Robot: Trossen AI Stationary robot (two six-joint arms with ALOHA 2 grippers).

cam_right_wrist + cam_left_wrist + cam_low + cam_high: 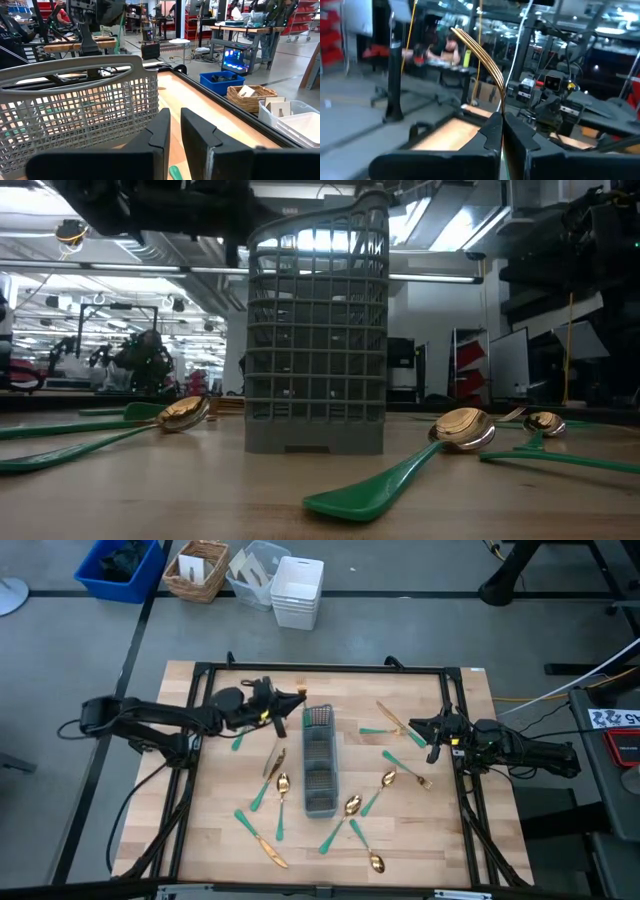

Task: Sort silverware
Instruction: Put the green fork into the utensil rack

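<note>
A butcher-block table (210, 850) carries a narrow grey caddy (319, 762) at its centre, with gold-headed, green-handled silverware (352, 806) scattered flat on both sides of it. The left arm reaches in from the table's left, its left gripper (292, 700) raised just beside the caddy's far end with its fingers (490, 131) pressed together on a gold fork (481, 50), tines pointing up and away in the wrist view. The right arm waits at the table's right edge, its right gripper (418, 728) near 2 loose pieces; its fingers (159, 131) stand slightly apart, a green handle tip showing at their base, though whether it is gripped cannot be told.

The step in hand appears to be dropping the fork into a compartment. Done well, that calls for centring the gripper over 1 cell, tipping the fork so its handle leads downward, clearing the caddy's arched handle, and letting go only once the piece sits inside the wire walls. About 12 pieces remain on the boards.
</note>
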